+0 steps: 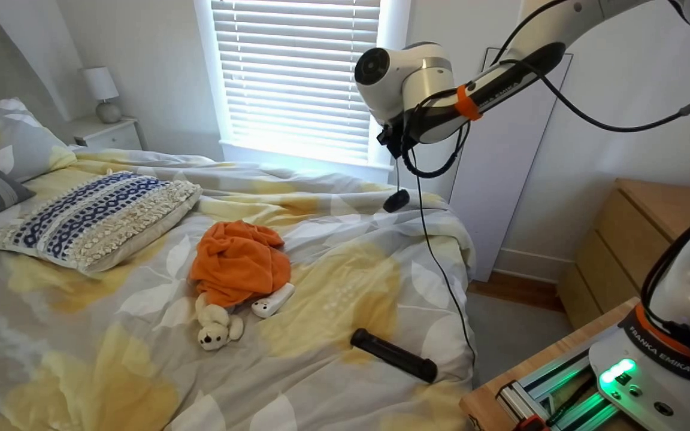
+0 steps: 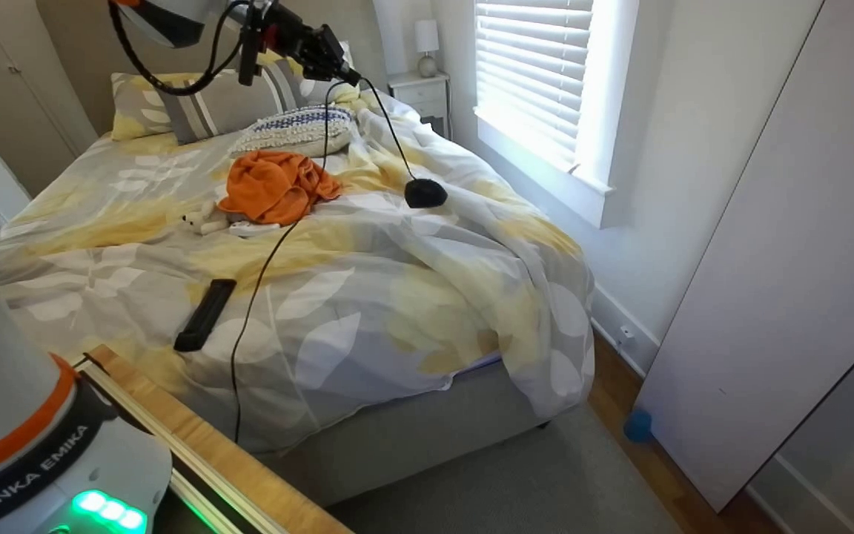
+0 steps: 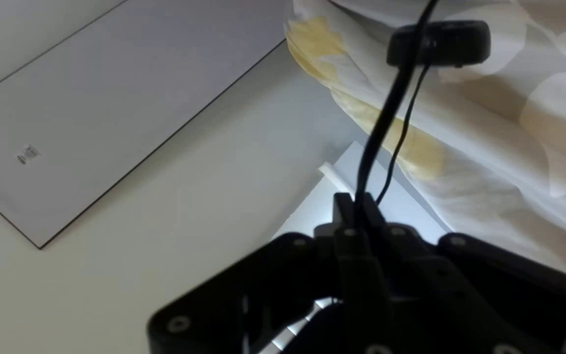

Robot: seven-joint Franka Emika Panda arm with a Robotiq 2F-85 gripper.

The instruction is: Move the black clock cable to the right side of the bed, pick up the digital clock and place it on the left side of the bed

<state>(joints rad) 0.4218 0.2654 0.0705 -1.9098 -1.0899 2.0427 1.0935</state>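
The black clock cable's chunky plug (image 1: 396, 200) hangs in the air over the bed (image 1: 315, 383). The plug also shows in an exterior view (image 2: 425, 193) and in the wrist view (image 3: 438, 43). My gripper (image 2: 353, 76) is shut on the thin cord well above the duvet. In the wrist view the cord passes between the fingertips (image 3: 360, 204), and a second length of it hangs behind them. The cord's long end drops to the bed's near edge. The digital clock (image 1: 393, 355), a flat black bar, lies on the duvet near the robot's side, also in an exterior view (image 2: 206, 315).
An orange cloth (image 1: 240, 263), a small white bear toy (image 1: 214, 335) and a white device (image 1: 273, 301) lie mid-bed. A patterned pillow (image 1: 99, 221) lies towards the headboard. A white panel (image 2: 775, 245) leans on the wall, and a wooden dresser (image 1: 626, 251) stands nearby.
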